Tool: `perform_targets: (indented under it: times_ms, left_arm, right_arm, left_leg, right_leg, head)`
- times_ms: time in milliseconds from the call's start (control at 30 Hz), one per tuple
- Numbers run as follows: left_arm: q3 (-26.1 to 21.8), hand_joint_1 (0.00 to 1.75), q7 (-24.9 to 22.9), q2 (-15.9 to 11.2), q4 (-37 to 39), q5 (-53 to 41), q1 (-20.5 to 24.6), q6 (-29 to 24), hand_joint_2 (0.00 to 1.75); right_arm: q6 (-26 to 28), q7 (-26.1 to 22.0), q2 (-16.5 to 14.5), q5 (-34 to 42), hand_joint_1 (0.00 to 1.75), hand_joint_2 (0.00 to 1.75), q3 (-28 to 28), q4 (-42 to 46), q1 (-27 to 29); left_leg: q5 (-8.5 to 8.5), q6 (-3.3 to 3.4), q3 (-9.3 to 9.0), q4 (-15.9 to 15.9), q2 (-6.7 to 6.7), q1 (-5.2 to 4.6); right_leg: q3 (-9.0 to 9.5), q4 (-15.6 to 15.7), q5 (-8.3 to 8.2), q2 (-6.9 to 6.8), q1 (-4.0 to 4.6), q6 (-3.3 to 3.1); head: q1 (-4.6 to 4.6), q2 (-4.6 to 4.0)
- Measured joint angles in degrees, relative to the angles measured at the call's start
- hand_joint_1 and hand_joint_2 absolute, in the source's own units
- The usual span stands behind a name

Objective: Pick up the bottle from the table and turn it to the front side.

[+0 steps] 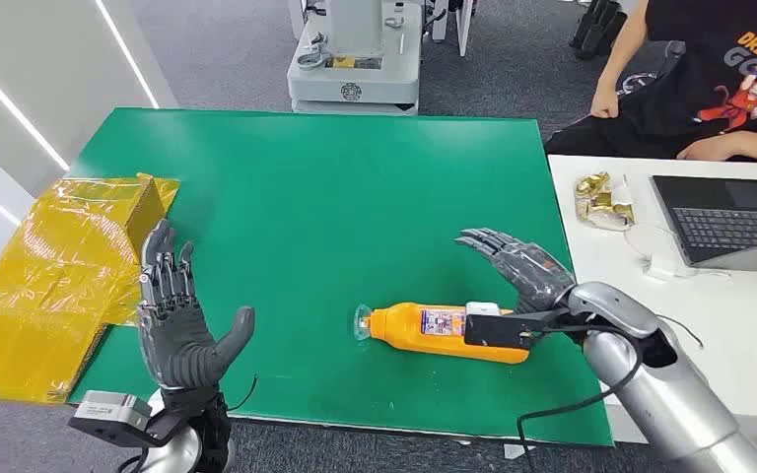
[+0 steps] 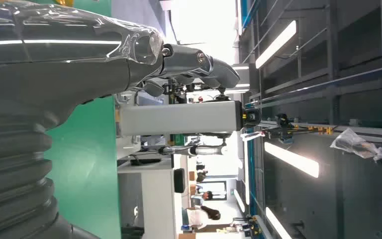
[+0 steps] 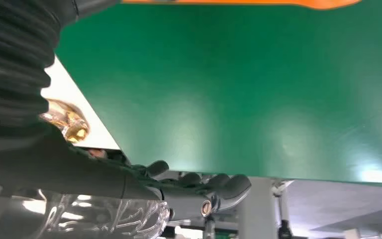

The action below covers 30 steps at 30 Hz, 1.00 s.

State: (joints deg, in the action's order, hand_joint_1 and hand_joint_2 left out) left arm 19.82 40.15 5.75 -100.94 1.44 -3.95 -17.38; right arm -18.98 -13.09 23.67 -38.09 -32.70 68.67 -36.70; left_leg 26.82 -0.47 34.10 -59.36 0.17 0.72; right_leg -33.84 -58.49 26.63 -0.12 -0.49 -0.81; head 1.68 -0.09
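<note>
Currently, the bottle [image 1: 446, 333] is lying flat on the green worktop [image 1: 335, 207], long axis running left-right, just beside the released right hand [image 1: 515, 264], while the released left hand [image 1: 179, 315] is hovering well apart.

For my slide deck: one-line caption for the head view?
Orange bottle lies on the green table, right hand open above it, left hand open.

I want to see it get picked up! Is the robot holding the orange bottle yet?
No, the orange bottle lies on its side on the green table, and the right hand is open beside it.
</note>
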Motion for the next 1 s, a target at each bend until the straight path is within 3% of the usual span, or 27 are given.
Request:
perform_targets:
  times_ms: [400, 833, 1000]
  left_arm:
    - [0.0, 0.00, 0.0, -0.2, 0.0, 0.0, 0.0, -0.8, 1.75]
    - [-0.1, 0.00, 0.0, -0.4, 0.0, 1.0, 0.0, -1.3, 1.75]
    - [-0.4, 0.00, 0.0, -0.5, 0.0, 1.1, -0.2, -1.5, 1.75]
  right_arm:
    - [-1.5, -2.7, -6.2, 5.7, 0.00, 1.75, -10.2, -14.7, -8.9]
    - [-4.3, -4.8, -8.5, 8.5, 0.00, 1.75, -14.7, -19.8, -10.8]
    - [-4.2, -3.6, -8.7, 9.3, 0.00, 1.75, -17.5, -21.5, -11.3]
  left_leg:
    - [0.00, 0.00, 0.00, 0.0, -0.09, 0.00]
    - [0.00, 0.00, 0.02, 0.0, -0.13, -0.01]
    - [0.00, 0.00, 0.01, 0.0, -0.12, -0.02]
  right_leg:
    - [-0.01, 0.0, 0.01, -0.08, 0.00, 0.01]
    - [-0.01, 0.0, 0.01, -0.12, 0.00, 0.02]
    - [-0.01, 0.0, 0.01, -0.10, 0.00, 0.02]
  head:
    - [0.00, 0.00]
    - [0.01, 0.00]
    - [0.01, 0.00]
